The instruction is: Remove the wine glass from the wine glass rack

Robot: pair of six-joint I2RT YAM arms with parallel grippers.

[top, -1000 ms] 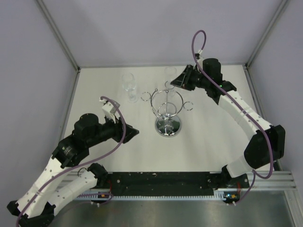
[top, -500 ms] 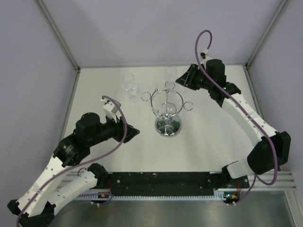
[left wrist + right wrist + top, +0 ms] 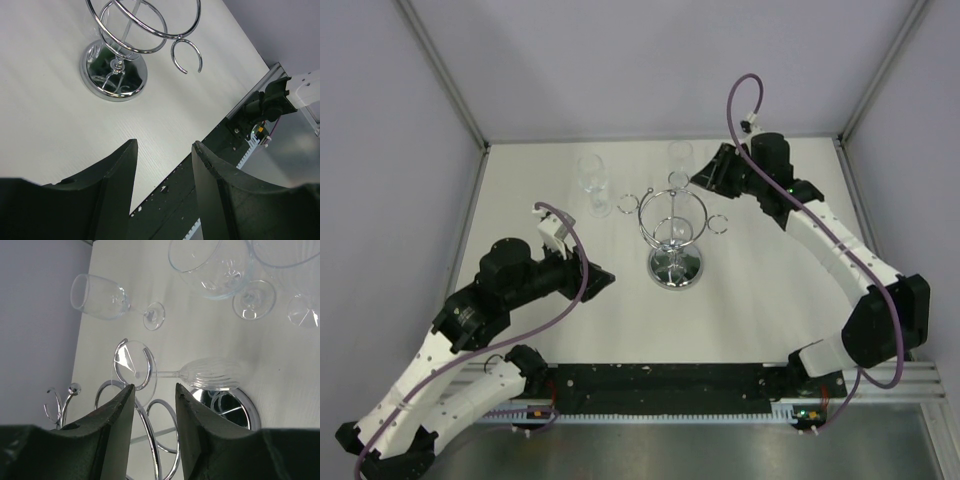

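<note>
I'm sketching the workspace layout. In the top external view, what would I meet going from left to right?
left arm's elbow → standing wine glass → wine glass rack → right arm's elbow

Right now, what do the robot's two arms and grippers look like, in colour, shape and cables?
Both arms, the left arm and the right arm, have white links with black joint housings, and a purple cable loops along each. The left gripper and the right gripper have two matte black fingers that taper to narrow tips.
</note>
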